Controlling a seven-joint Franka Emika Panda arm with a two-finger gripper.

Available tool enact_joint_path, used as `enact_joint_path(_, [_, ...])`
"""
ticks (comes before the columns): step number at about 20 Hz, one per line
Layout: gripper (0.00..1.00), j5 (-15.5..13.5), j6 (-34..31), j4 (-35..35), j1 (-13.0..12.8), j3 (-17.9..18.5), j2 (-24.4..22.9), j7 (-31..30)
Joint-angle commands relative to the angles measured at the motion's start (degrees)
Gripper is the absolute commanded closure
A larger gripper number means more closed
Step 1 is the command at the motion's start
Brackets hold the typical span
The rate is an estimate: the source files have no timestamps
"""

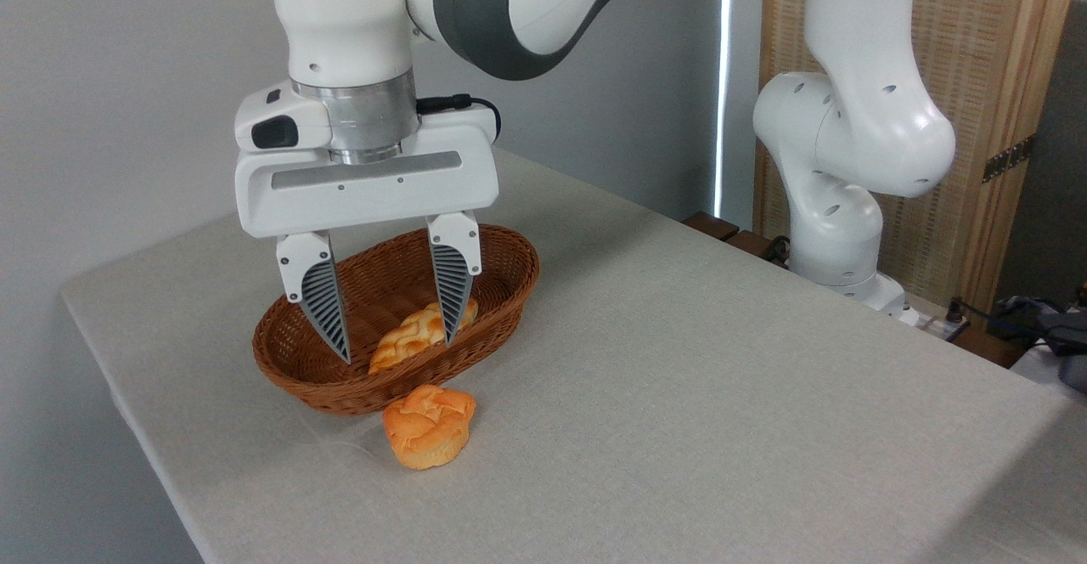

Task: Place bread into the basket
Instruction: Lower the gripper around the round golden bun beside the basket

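The gripper (395,347) hangs in the left-centre of the frame above the basket (501,296), its ribbed fingers (323,301) spread wide and holding nothing. Between them, inside the basket, lies a braided golden loaf (408,336). The bread (429,425) (orange-golden, with a knotted swirled top) sits on the table (722,377) just below the basket's near rim, slightly tilted.

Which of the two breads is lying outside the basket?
The small round bun, on the table just before the basket. The long braided loaf lies inside it.
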Motion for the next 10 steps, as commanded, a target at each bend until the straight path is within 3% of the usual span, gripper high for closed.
enact_joint_path(1, [0.0,-0.26,2.53,-3.23,-0.04,0.49,-0.28,-0.75])
enact_joint_path(10, [0.0,-0.35,7.55,-7.8,0.05,0.49,1.91,-1.19])
